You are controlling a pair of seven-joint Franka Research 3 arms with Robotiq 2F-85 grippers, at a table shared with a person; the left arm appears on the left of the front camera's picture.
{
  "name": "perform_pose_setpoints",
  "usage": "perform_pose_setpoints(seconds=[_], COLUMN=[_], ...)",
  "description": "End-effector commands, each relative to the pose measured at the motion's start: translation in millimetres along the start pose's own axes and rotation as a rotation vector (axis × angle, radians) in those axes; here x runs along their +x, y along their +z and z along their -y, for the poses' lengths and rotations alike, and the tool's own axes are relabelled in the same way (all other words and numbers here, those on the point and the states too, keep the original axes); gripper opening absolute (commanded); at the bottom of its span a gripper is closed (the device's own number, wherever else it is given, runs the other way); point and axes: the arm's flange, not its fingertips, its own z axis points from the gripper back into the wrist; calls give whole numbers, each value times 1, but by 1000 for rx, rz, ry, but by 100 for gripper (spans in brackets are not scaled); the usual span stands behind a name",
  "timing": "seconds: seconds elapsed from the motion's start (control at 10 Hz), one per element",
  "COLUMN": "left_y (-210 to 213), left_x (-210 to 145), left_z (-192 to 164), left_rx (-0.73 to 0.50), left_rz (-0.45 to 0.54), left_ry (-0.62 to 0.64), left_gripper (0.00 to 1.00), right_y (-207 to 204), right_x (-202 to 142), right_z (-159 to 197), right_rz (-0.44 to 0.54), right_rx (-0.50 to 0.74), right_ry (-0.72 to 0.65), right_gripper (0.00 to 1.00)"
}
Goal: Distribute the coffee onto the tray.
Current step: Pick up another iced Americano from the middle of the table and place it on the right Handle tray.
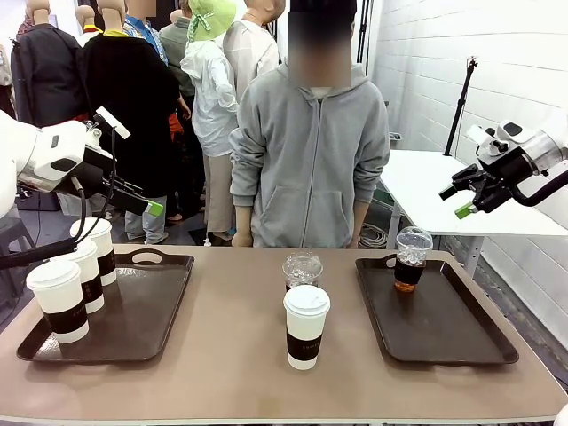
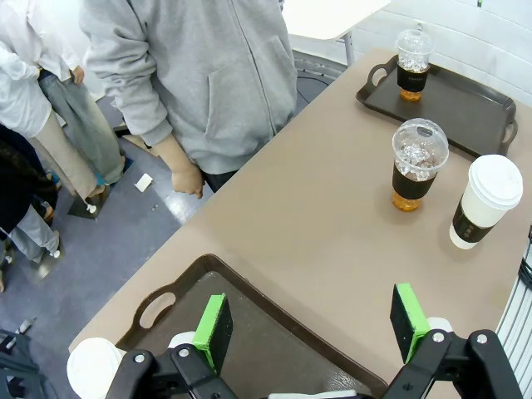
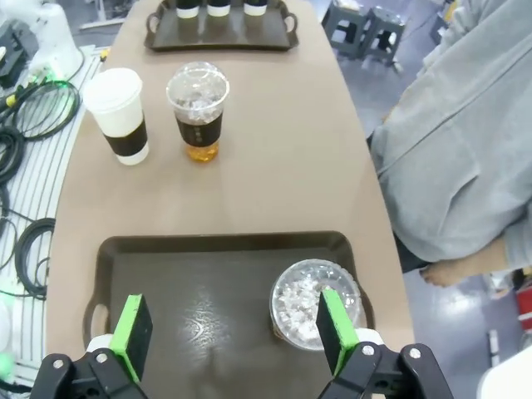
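Three white lidded coffee cups (image 1: 60, 299) stand on the left tray (image 1: 146, 311). A fourth white cup (image 1: 306, 326) and a clear dome-lidded cup (image 1: 303, 268) stand on the bare table between the trays. Another clear cup (image 1: 412, 259) with amber liquid stands at the far left corner of the right tray (image 1: 444, 324). My left gripper (image 1: 133, 197) hangs open high over the left tray (image 2: 199, 270), nothing between its pads (image 2: 214, 331). High over the right tray (image 3: 208, 283) my right gripper (image 3: 234, 326) is also open, with the clear cup (image 3: 301, 298) below beside one pad (image 3: 335, 328).
A person in a grey hoodie (image 1: 311, 160) stands at the table's far edge, arms down. A white side table (image 1: 426, 186) is at the back right. Most of the right tray is bare, as is the right half of the left tray.
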Motion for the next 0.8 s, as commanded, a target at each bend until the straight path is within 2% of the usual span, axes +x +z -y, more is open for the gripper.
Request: perform_pose_setpoints(seconds=[0.0, 0.4, 0.7], left_y=[-1, -1, -1], left_x=[-2, -2, -2], left_z=[-2, -2, -2], left_rx=[-6, -6, -6], left_rz=[1, 1, 1], left_ry=[5, 5, 5], left_gripper=[100, 100, 100], right_y=[-12, -33, -58], right_x=[11, 14, 5], right_z=[-35, -76, -103], right_rz=[27, 137, 190], right_rx=[-33, -29, -91], right_ry=[-41, -108, -119], right_gripper=[100, 100, 100])
